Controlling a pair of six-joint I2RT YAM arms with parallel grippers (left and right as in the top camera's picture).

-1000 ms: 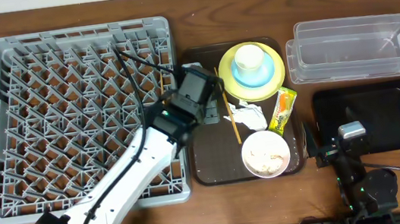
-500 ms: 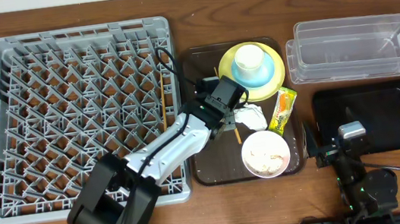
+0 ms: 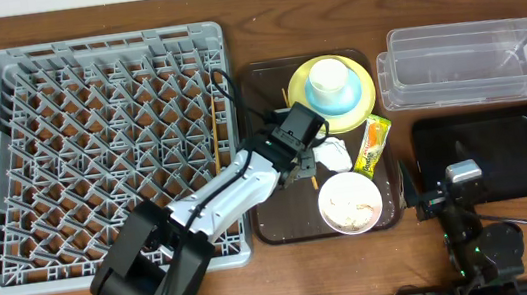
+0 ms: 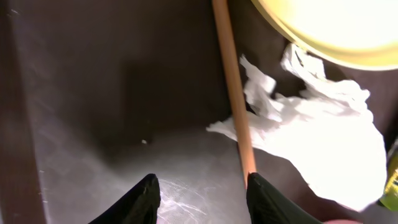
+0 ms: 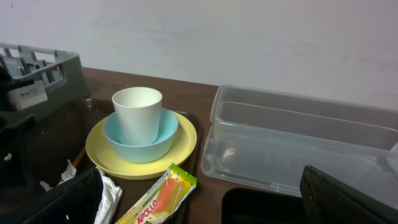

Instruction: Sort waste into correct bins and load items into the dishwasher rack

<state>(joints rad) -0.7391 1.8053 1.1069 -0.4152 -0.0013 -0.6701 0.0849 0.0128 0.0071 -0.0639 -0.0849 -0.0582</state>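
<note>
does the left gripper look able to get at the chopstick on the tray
Probably yes: the left gripper stands open at the end of the chopstick, nothing covers it, only the tissue crowds one side.

Dark wooden table point(image 3: 286, 4), grey dishwasher rack point(image 3: 90, 46) on its left half, brown tray point(image 3: 276, 206) just beside the rack (edges nearly touching), clear tub point(image 3: 465, 67) far right, black tray point(image 3: 486, 155) beside it, nearer the robot

A thin wooden chopstick point(image 4: 233, 93) is seen lying against a crumpled white tissue point(image 4: 323, 149), near the round yellow plate point(image 4: 336, 31).
</note>
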